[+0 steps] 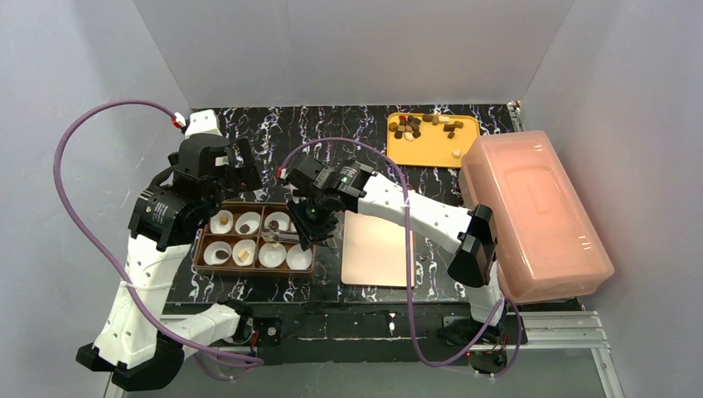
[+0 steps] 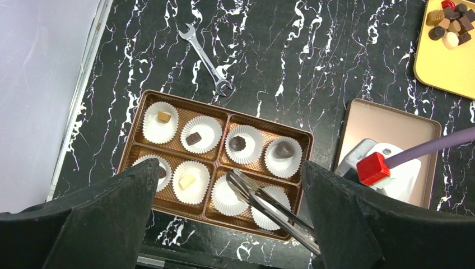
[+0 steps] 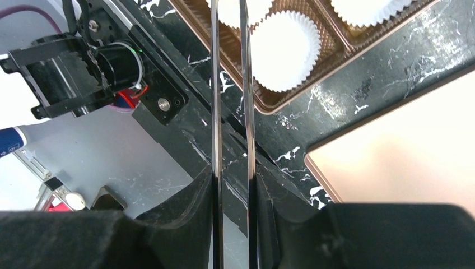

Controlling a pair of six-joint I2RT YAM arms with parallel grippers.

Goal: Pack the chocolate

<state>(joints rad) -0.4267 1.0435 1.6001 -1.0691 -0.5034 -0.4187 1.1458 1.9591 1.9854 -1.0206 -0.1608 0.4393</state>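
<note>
Loose chocolate lies in a pile on a yellow tray at the far right, also in the left wrist view. A brown box holds several white paper cups. Six hold one piece each, such as a tan piece and a cream piece. The two near-right cups are empty. My right gripper is shut on metal tongs. Their tips sit over the empty cups with nothing seen between them. My left gripper is open and empty above the box.
The flat copper lid lies right of the box. A large pink plastic container stands at the right edge. A wrench lies on the black marble table beyond the box.
</note>
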